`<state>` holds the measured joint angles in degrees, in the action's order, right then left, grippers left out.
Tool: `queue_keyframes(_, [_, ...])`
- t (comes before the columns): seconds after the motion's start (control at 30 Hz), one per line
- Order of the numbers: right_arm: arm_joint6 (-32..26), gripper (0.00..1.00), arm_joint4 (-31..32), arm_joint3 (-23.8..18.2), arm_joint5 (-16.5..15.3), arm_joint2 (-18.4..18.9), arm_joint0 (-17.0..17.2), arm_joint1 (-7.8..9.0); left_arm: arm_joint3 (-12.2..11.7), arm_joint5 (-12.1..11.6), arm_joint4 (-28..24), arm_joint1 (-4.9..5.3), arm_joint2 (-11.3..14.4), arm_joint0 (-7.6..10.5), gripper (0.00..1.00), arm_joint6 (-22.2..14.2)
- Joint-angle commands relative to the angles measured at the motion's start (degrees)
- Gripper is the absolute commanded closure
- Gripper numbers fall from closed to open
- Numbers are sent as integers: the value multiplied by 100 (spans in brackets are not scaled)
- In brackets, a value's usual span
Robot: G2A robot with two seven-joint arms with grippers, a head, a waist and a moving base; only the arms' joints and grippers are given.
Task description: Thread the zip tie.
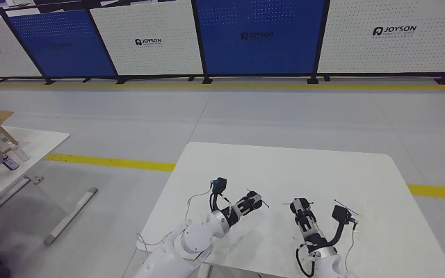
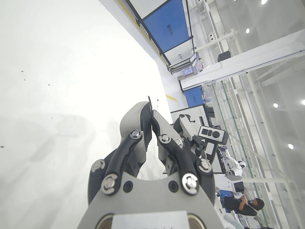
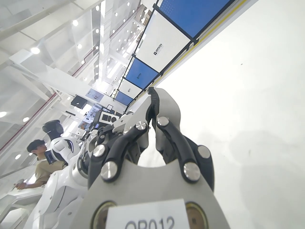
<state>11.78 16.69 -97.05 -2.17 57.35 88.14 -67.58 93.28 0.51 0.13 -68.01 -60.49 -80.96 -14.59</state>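
Note:
The zip tie (image 2: 149, 101) is a thin black strip that sticks out past the fingertips of my left gripper (image 2: 151, 110), which is shut on it. From above, the left gripper (image 1: 254, 200) hovers over the near part of the white table (image 1: 292, 163), and the strip's end (image 1: 263, 203) points toward the right arm. My right gripper (image 1: 300, 204) is a short gap away at the same height, with a thin black line across its tips. In the right wrist view the right gripper (image 3: 150, 94) is shut, with a small black tip showing. The two strips do not join.
Both arms work close to the table's near edge, and bare white surface stretches beyond them. A second table (image 1: 31, 142) with small items stands at the far left. A yellow floor line (image 1: 104, 162) and blue and white panels (image 1: 257, 35) lie behind.

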Motion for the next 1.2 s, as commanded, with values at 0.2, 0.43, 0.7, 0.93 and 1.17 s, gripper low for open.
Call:
queue_keyframes(0.2, [-3, 100, -2, -2, -3, 1, 1, 1, -5, 12, -34, 0, -4, 3, 100, -22])
queue_keyframes(0.43, [-3, 100, -2, -2, -3, 1, 1, 1, -86, 41, -274, -36, -36, 122, 100, 192])
queue_keyframes(0.7, [-3, 100, -2, -2, -3, 1, 1, 1, -515, -96, -943, -14, -276, 228, 100, -397])
queue_keyframes(0.93, [-28, 100, -34, -23, -25, -2, 14, -2, -570, -99, -1012, -13, -290, 248, 100, -463])
queue_keyframes(1.17, [-44, 100, -264, -96, -395, 77, 323, -28, -570, -99, -1012, -13, -290, 248, 100, -463])
